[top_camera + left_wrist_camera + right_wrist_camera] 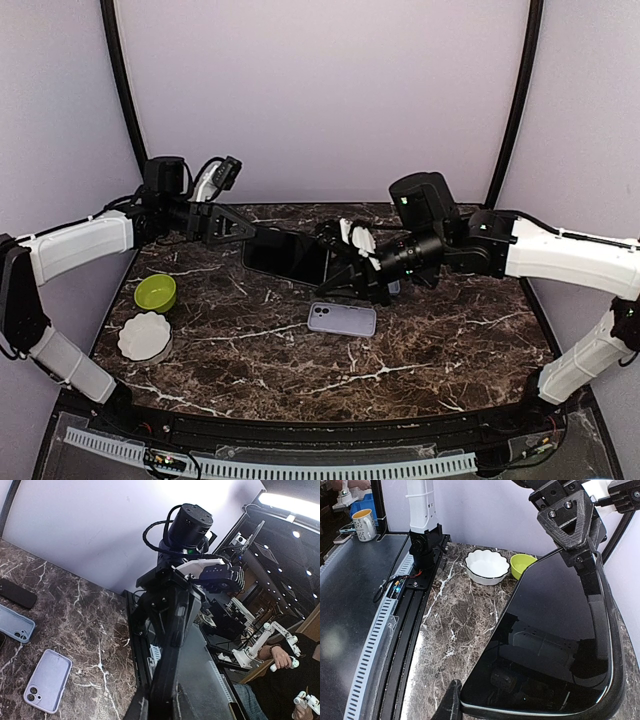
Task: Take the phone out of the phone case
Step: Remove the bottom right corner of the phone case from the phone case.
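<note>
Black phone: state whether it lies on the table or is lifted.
Lifted: the black phone spans the air between left gripper and right gripper, each shut on one end.

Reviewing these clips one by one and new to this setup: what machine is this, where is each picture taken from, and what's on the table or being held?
Two robot arms are bolted at a marble table. One picture looks down from above; the other two come from cameras on each wrist. The left hand and right hand grip opposite ends of a black phone above the table. On it lie a lilac cover, a green bowl and a white bowl.
</note>
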Controlling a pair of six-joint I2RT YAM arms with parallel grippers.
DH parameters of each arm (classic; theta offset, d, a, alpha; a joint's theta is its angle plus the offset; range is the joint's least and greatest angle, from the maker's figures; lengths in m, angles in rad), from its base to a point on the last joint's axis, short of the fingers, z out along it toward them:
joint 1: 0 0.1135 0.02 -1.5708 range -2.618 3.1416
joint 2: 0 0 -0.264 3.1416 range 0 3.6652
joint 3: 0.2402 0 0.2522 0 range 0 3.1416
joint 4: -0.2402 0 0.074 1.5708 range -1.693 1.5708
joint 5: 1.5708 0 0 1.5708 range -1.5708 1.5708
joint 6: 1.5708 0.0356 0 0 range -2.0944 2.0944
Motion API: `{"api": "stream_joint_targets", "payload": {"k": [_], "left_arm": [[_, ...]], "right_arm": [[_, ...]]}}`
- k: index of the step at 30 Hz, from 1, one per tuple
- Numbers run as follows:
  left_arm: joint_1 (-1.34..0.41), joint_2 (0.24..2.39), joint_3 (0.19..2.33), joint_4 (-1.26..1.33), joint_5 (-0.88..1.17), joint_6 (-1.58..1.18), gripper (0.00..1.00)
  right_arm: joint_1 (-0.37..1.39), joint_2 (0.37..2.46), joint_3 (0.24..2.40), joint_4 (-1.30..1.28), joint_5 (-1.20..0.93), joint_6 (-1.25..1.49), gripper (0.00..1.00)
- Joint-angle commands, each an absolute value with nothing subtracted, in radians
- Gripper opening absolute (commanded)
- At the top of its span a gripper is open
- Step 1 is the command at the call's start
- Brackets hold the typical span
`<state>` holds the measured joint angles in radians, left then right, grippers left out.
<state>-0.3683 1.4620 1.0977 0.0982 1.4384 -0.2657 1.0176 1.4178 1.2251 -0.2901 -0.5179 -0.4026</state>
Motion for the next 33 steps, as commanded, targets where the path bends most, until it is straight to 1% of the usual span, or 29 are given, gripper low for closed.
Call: {"api": "stream_joint_targets", "payload": {"k": [1, 4, 6, 12, 24, 27, 33], "left_arm": [[-0.349, 1.503, 1.110, 0.006, 1.211, -0.321, 0.00], [-0.346, 1.507, 1.111, 0.005, 1.206, -0.320, 0.00], [-0.343, 1.514, 1.113, -0.020, 1.206, -0.323, 0.00], [-0.339, 1.520, 1.114, -0.026, 1.206, -0.328, 0.00], [-0.339, 1.493, 1.103, -0.004, 1.223, -0.315, 0.00], [-0.339, 1.485, 1.102, -0.003, 1.238, -0.315, 0.00], [-0.339, 1.457, 1.076, 0.082, 1.284, -0.341, 0.00]], "right_arm": [[1.089, 1.353, 1.289, -0.067, -0.626, -0.531, 0.04], [1.089, 1.353, 1.289, -0.051, -0.632, -0.532, 0.06], [1.089, 1.352, 1.289, -0.041, -0.629, -0.537, 0.06], [1.089, 1.349, 1.289, -0.032, -0.614, -0.549, 0.00], [1.089, 1.341, 1.262, -0.005, -0.560, -0.557, 0.01], [1.089, 1.320, 1.227, 0.058, -0.527, -0.552, 0.01], [1.089, 1.292, 1.174, 0.124, -0.513, -0.557, 0.00]]}}
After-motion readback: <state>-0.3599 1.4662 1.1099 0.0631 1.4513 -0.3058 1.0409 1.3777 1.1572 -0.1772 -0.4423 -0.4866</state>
